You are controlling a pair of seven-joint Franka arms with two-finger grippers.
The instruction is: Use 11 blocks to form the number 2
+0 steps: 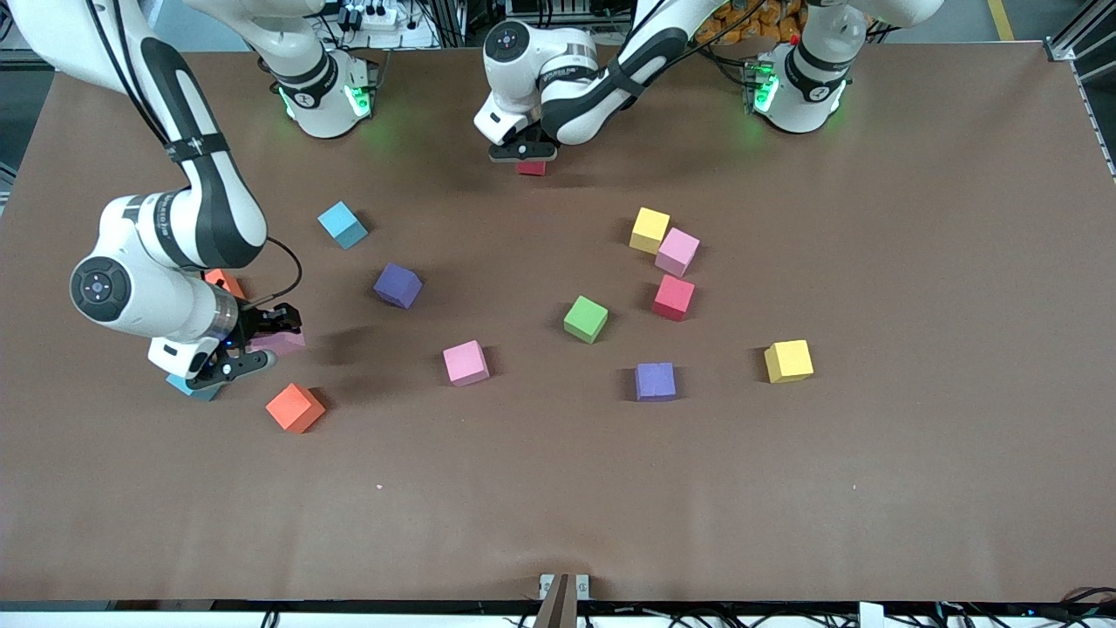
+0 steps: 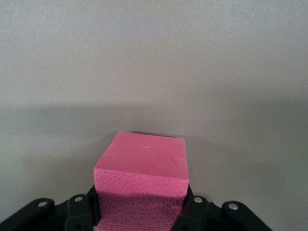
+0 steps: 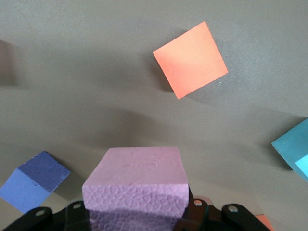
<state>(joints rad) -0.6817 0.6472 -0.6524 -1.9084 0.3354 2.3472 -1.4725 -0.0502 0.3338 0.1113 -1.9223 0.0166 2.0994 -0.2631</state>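
My right gripper [image 1: 266, 342] hangs low over the table toward the right arm's end, shut on a pale pink block [image 3: 134, 175]. Under it lie an orange block [image 1: 295, 407], a light blue block [image 1: 193, 386] and a second orange block [image 1: 225, 281], half hidden by the arm. My left gripper [image 1: 523, 157] is near the robots' bases, shut on a red-pink block [image 2: 142, 166] that sits on or just above the table. Blocks lie scattered: light blue [image 1: 342, 224], purple [image 1: 398, 285], pink [image 1: 466, 362], green [image 1: 585, 318], red [image 1: 674, 296]. No number 2 shows.
Toward the left arm's end, a yellow block [image 1: 649, 229] touches a pink block [image 1: 677, 251]. Nearer the camera lie a purple block [image 1: 655, 381] and a yellow block [image 1: 788, 360]. The brown table [image 1: 558, 506] is bare along its front strip.
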